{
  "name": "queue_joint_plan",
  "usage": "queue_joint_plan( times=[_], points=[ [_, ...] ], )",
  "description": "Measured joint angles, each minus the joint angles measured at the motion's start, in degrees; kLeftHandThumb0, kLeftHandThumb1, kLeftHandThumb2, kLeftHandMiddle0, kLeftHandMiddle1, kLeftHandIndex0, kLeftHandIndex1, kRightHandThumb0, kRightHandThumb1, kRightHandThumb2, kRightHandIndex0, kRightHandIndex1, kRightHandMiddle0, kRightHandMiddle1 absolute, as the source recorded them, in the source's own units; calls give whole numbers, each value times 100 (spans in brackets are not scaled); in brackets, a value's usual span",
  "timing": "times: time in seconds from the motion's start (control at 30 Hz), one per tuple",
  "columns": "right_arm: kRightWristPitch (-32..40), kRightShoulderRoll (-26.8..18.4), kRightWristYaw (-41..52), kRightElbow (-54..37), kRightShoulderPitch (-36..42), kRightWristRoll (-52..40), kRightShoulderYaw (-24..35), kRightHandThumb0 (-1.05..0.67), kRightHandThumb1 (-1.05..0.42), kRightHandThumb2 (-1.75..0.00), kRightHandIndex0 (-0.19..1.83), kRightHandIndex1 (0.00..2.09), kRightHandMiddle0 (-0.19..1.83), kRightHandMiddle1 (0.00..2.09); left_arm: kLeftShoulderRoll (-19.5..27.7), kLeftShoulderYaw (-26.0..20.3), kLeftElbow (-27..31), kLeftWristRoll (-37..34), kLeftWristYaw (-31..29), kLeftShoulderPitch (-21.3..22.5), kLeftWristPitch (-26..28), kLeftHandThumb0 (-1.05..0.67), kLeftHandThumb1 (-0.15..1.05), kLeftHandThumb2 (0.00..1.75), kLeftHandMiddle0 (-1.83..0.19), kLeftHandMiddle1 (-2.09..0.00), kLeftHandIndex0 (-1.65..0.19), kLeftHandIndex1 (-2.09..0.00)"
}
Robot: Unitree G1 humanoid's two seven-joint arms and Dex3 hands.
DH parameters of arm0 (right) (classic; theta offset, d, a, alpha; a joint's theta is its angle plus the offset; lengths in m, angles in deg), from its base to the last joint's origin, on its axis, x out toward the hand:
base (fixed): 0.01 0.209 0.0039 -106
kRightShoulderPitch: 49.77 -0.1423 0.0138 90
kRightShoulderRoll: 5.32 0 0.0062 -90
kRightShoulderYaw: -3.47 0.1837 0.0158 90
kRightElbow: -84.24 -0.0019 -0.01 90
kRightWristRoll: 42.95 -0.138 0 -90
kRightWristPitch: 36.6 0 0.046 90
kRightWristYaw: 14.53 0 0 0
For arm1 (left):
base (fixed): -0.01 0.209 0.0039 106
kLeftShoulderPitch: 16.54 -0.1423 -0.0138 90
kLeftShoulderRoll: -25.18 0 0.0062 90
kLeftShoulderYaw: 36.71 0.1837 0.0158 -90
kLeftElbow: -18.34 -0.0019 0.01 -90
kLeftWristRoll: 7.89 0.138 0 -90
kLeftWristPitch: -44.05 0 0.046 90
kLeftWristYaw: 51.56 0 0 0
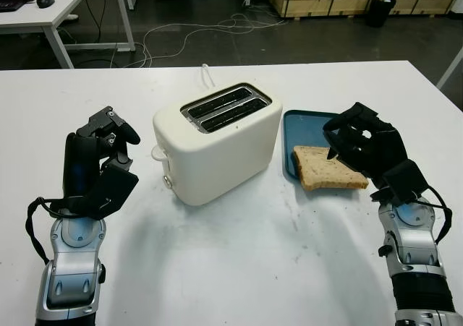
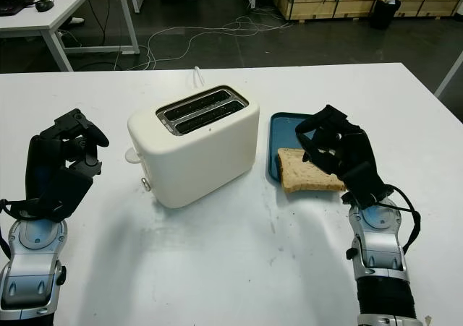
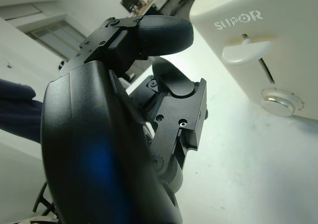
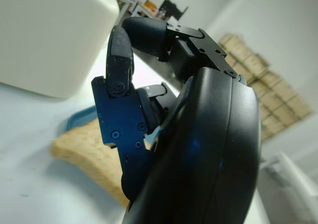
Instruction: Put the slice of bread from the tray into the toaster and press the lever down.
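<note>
White tabletop (image 1: 239,268) carries everything. Toaster (image 1: 217,142), cream-coloured, sits near the middle, turned at an angle, two slots facing up and both vacant. Its lever (image 3: 246,51) is on the end wall facing the left hand, high in its track, so not yet pressed; a round knob (image 3: 282,101) sits below it. Blue tray (image 1: 307,127) lies just beside the toaster on the right-hand side. Bread (image 1: 329,168) lies flat on the tray's near edge, its near crust hanging over the rim toward the tabletop. Right hand (image 1: 362,144) hovers over the far right part of the bread, fingers curled downward, holding nothing; whether a fingertip touches the crust I cannot tell. Left hand (image 1: 105,152) is raised off the tabletop to the left of the toaster, well apart from it, fingers curled, nothing in it. Step in hand, by my reading: the approach to the bread, pick-up not yet made. Next move likely calls for the right hand to drop lower, get fingers under or around the overhanging crust, pinch the slice, lift it, turn it on edge, then carry it across to a slot. The lever comes after, and the left hand is well placed for it.
</note>
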Motion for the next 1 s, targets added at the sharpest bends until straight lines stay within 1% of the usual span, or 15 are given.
queue_joint_plan(
  times=[0.03, 0.1, 0.13, 0.17, 0.2, 0.23, 0.3, 0.33, 0.37, 0.43, 0.57, 0.63, 0.7, 0.87, 1.0],
  points=[
    [-211, -133, -226, -72, 87, 356, 40, -30, -85, -2, 71, 133, 76, 81, -1, 1, 0, 0, 0, 1, 0, -2, 92, 83, -104, -175, -69, -175],
    [-549, -504, -693, -212, 282, 1142, 108, -37, -79, -1, 59, 129, 83, 39, 0, 0, 5, 2, 1, 1, 1, -1, 92, 83, -104, -175, -69, -175],
    [-654, -665, -855, -268, 379, 1441, 137, -39, -77, 0, 53, 133, 85, 26, 0, -1, 10, 2, 1, 1, 1, -1, 92, 83, -104, -175, -69, -175],
    [-750, -831, -985, -311, 479, 1682, 164, -41, -76, 0, 48, 134, 84, 18, 0, 0, 16, 2, 1, 1, 1, -1, 92, 83, -104, -175, -69, -175],
    [-813, -965, -1077, -355, 580, 1862, 185, -44, -76, 0, 47, 117, 82, 9, -1, 0, 24, 2, 1, 1, 1, -1, 92, 83, -103, -175, -68, -175],
    [-849, -1088, -1124, -383, 676, 2013, 200, -46, -76, 0, 50, 98, 79, 5, -1, 0, 31, 2, 1, 1, 2, -1, 92, 83, -103, -175, -68, -175],
    [-859, -1299, -1202, -457, 858, 2314, 215, -48, -77, 0, 56, 66, 75, 2, -1, 0, 37, 3, 4, 1, 6, -1, 92, 83, -102, -175, -68, -175],
    [-858, -1394, -1244, -498, 931, 2476, 214, -51, -77, 0, 60, 47, 71, 1, -1, 1, 38, 3, 4, 2, 7, -1, 92, 84, -103, -175, -68, -175],
    [-856, -1481, -1282, -534, 989, 2644, 209, -53, -77, 0, 62, 37, 69, 1, -1, 2, 38, 2, 4, 2, 7, -1, 92, 84, -103, -175, -68, -175],
    [-809, -1615, -1352, -573, 1058, 2956, 172, -58, -76, 0, 64, 25, 64, 0, -1, 3, 38, 1, 4, 2, 6, 0, 92, 85, -104, -175, -69, -175],
    [-536, -1768, -1415, -587, 1105, 3550, -44, -66, -77, 0, 63, 13, 55, 0, -1, 6, 38, 3, 4, 2, 6, 0, 92, 84, -106, -175, -70, -175],
    [-334, -1847, -1422, -579, 1105, 3852, -217, -72, -78, 0, 56, 7, 45, 0, 0, 6, 38, 3, 4, 2, 6, 0, 92, 84, -106, -175, -70, -175],
    [-143, -1910, -1442, -505, 1085, 4111, -415, -75, -78, 0, 53, 4, 42, 0, 0, 6, 37, 3, 4, 2, 6, -1, 92, 83, -106, -175, -70, -175],
    [113, -1931, -1803, 29, 895, 4635, -995, -76, -75, 0, 53, 2, 42, 1, -1, 6, 39, 0, 4, 3, 5, -1, 92, 83, -105, -175, -69, -175],
    [178, -1932, -2185, 635, 467, 4875, -1484, -75, -77, -1, 52, 1, 41, 0, -1, 5, 44, -13, -2, 3, 7, -1, 92, 84, -104, -175, -68, -175]
  ],
)
